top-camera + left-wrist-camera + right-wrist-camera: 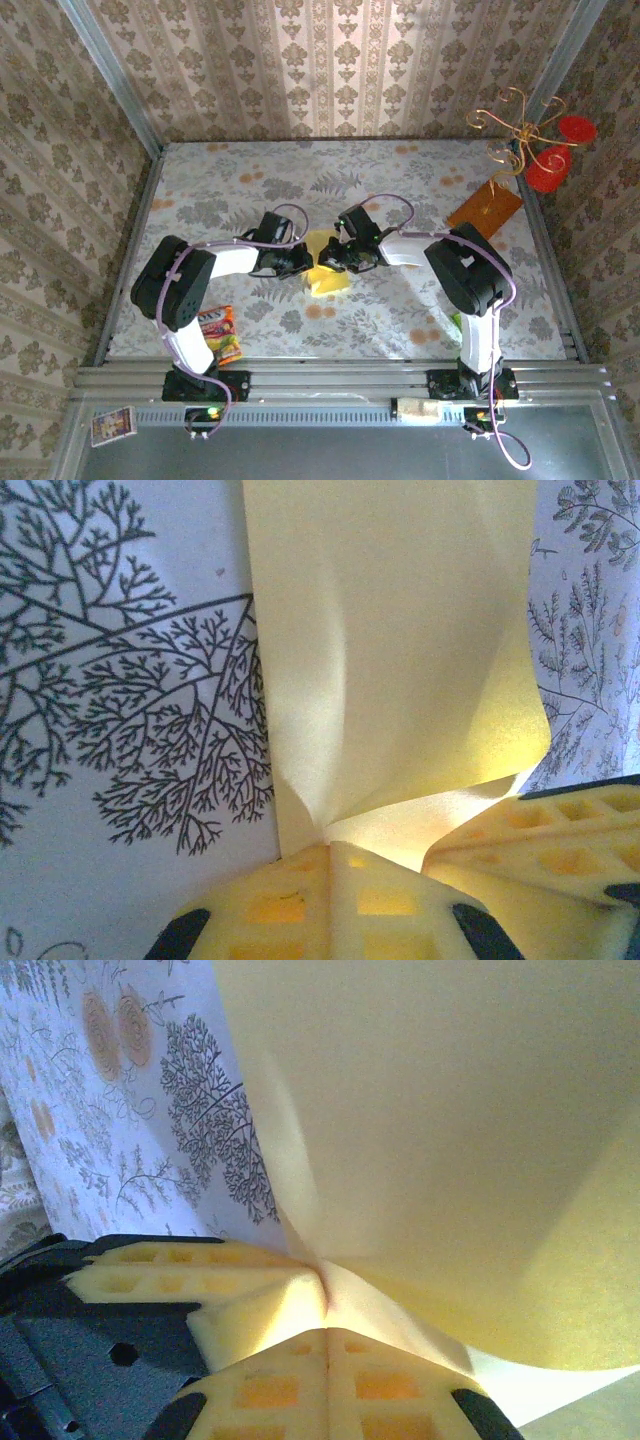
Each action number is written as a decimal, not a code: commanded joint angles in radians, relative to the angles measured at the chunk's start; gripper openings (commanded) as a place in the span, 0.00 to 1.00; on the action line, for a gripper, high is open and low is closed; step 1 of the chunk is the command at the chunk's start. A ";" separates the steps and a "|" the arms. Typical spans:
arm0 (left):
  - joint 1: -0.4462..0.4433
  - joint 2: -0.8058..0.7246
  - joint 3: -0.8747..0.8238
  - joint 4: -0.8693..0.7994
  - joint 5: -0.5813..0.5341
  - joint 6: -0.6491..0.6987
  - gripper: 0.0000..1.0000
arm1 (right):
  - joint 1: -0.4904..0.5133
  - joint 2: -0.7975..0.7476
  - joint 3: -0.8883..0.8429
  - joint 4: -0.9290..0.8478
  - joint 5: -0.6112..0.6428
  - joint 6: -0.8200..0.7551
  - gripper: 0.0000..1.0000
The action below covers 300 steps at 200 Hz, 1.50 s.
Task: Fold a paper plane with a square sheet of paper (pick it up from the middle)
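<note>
The pale-yellow square sheet of paper (328,282) is bunched at the middle of the table between my two grippers. In the left wrist view the sheet (390,630) rises from my left gripper (330,842), whose foam-padded jaws are shut on a pinch of it. The right gripper's pads (560,830) press in from the right. In the right wrist view my right gripper (327,1326) is shut on the same pinch of the sheet (450,1110), with the left gripper's pads (200,1280) touching from the left. From above, the left gripper (303,262) and the right gripper (347,256) meet over the paper.
An orange-brown stiff board (485,208) lies at the back right, beside a gold wire stand with red discs (547,160). A colourful snack packet (220,333) lies near the left arm's base. A small green item (456,322) sits by the right arm. Patterned walls enclose the floral tablecloth (200,190).
</note>
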 commanded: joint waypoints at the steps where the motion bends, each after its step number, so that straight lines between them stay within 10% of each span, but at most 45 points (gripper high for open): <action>1: 0.013 0.042 0.010 -0.074 -0.040 0.047 0.00 | -0.017 0.004 -0.004 -0.042 0.026 -0.037 0.07; 300: -0.103 -0.062 0.011 -0.027 -0.052 -0.110 0.00 | -0.030 0.050 -0.129 0.034 0.239 0.194 0.06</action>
